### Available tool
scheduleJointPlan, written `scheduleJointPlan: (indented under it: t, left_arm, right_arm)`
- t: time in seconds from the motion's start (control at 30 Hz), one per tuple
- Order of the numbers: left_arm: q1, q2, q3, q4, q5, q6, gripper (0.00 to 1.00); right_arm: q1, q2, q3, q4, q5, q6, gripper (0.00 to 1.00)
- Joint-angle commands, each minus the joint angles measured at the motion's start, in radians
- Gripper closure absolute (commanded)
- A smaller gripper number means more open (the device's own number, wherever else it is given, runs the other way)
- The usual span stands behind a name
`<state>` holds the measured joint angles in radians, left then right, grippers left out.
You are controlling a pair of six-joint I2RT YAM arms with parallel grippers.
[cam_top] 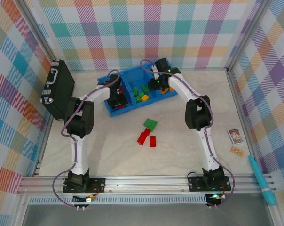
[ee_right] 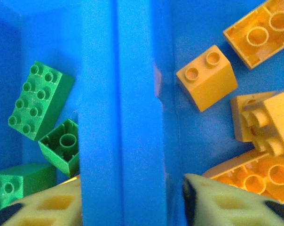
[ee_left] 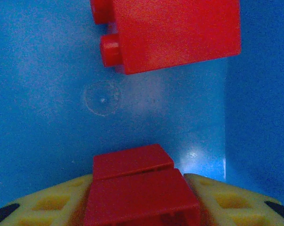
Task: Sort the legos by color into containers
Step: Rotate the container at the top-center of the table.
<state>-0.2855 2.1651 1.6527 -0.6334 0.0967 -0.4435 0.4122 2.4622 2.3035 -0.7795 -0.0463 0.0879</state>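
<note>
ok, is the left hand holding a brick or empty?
Holding. In the left wrist view a red brick sits pinched between the left hand's yellow fingers.

- The left arm [cam_top: 80, 123] rises from its base, bends at the elbow and reaches forward and to the right.
- The left gripper [ee_left: 140, 179] points down, its 2 yellow fingers [ee_left: 45, 205] clamped on a red lego [ee_left: 132, 162].
- The right arm [cam_top: 197, 113] rises, folds at the elbow and stretches forward and to the left.
- The right gripper [ee_right: 132, 179] seems to point steeply down. Its 2 fingers [ee_right: 226, 207] are closed on the blue container's divider wall.
</note>
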Motion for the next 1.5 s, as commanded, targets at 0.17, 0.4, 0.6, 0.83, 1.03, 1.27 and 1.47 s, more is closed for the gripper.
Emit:
scheduleJointPlan:
  t: [0.17,0.4,0.6,0.83,1.03,1.27,1.47]
  left_arm:
    - [0.019,-0.054,0.065,0.023,0.086,-0.005,0.47]
    - [0.029,-0.076,0.1,0.164,0.136,0.016,0.44]
    - [0.045,-0.083,0.101,0.242,0.18,0.048,0.43]
    - [0.052,-0.026,0.16,0.264,0.224,0.057,0.42]
    - [0.075,-0.008,0.211,0.305,0.261,0.034,0.41]
    - [0.077,-0.056,0.272,0.276,0.227,0.053,0.41]
    - [0.077,-0.069,0.394,0.182,0.043,0.26,0.38]
  right_arm:
    - [-0.003,-0.139,-0.211,0.014,-0.032,0.041,0.68]
    - [0.011,-0.268,-0.433,0.014,-0.03,0.183,0.7]
    - [0.035,-0.316,-0.523,0.022,-0.046,0.303,0.67]
    - [0.045,-0.372,-0.582,0.038,-0.018,0.338,0.44]
    - [0.046,-0.394,-0.564,0.076,0.004,0.334,0.31]
    - [0.045,-0.492,-0.665,0.161,0.005,0.256,0.24]
    - [0.005,-0.566,-0.674,0.186,-0.02,0.141,0.16]
